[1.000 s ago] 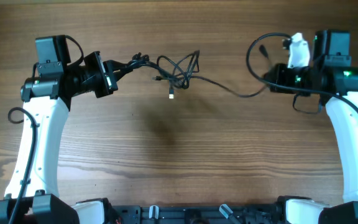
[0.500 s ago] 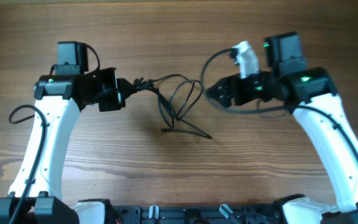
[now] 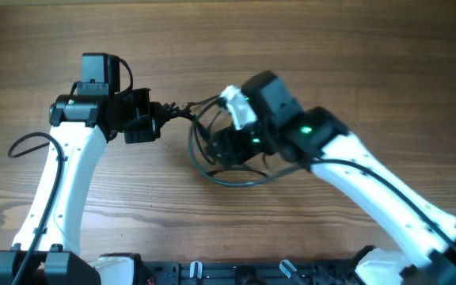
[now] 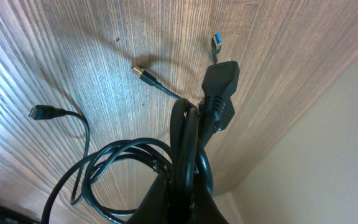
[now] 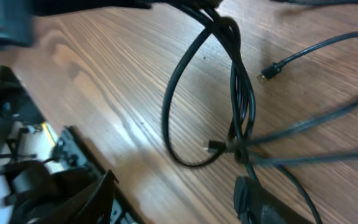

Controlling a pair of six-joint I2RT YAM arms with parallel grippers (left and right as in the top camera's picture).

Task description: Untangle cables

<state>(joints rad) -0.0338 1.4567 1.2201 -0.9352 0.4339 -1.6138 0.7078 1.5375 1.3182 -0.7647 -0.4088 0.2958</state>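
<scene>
The left gripper (image 4: 180, 186) is clamped tight on a bunch of the cables (image 4: 188, 134). From that gripper the strands run out and fall in loose loops on the wooden table (image 3: 149, 210), small plugs lying just beyond. The right gripper (image 5: 176, 183) hangs over those loops, its 2 fingers (image 5: 266, 208) spread wide apart.

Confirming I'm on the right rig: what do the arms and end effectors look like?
Left arm and right arm: white rounded shells, black joints. Green light near the right wrist; thick black wire off the left arm. Left end effector and right end effector: black.
</scene>
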